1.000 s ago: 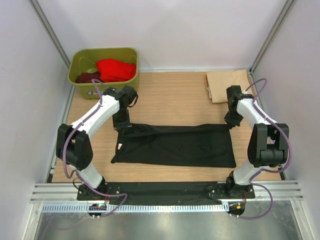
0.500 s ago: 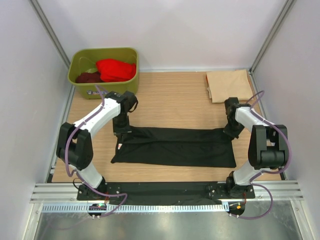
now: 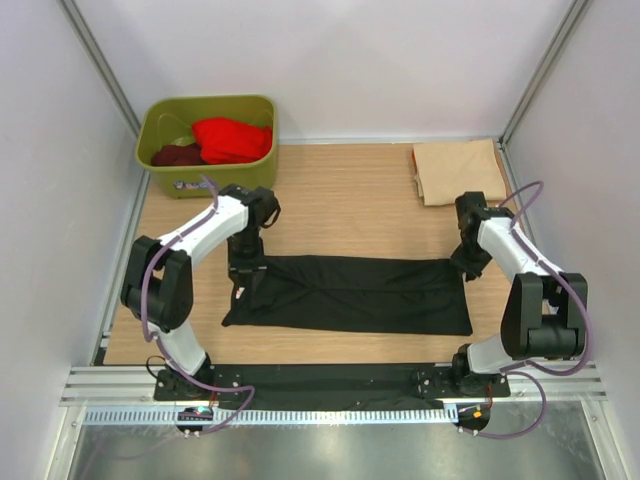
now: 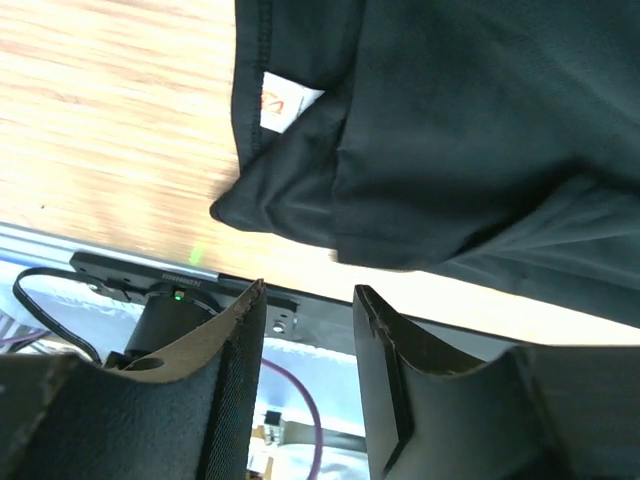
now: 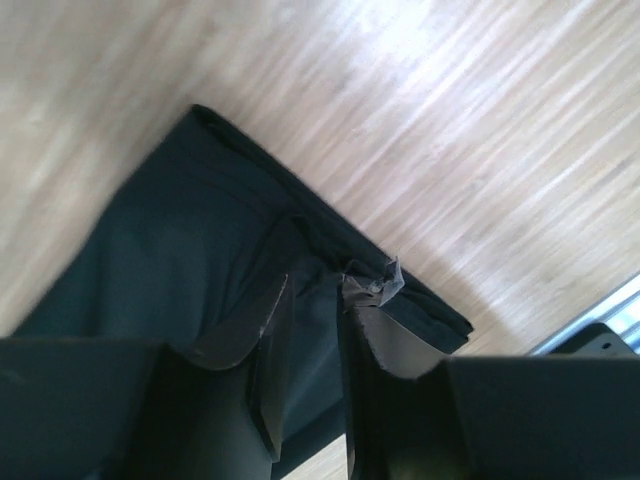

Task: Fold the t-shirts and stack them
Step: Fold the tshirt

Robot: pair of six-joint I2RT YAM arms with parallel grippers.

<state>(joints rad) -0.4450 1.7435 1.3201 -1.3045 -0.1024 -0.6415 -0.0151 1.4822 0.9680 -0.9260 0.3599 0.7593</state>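
Observation:
The black t-shirt (image 3: 350, 295) lies on the table as a long folded band; its white neck label (image 4: 288, 102) shows in the left wrist view. My left gripper (image 3: 247, 270) hovers at the shirt's left end, open, with nothing between its fingers (image 4: 308, 295). At the shirt's right end is my right gripper (image 3: 467, 268), its jaws a little apart just above the black cloth (image 5: 315, 280). A beige t-shirt (image 3: 456, 170) lies folded at the back right. The red t-shirt (image 3: 232, 139) and the maroon t-shirt (image 3: 176, 155) lie in the tub.
The olive-green tub (image 3: 205, 102) stands at the back left corner. Grey walls close the table on three sides. A black rail (image 3: 330, 378) with the arm bases runs along the near edge, close to the shirt's front edge.
Both grippers came a little toward the near side with the shirt's far edge, then their jaws parted and let the cloth go. The black shirt now lies flat.

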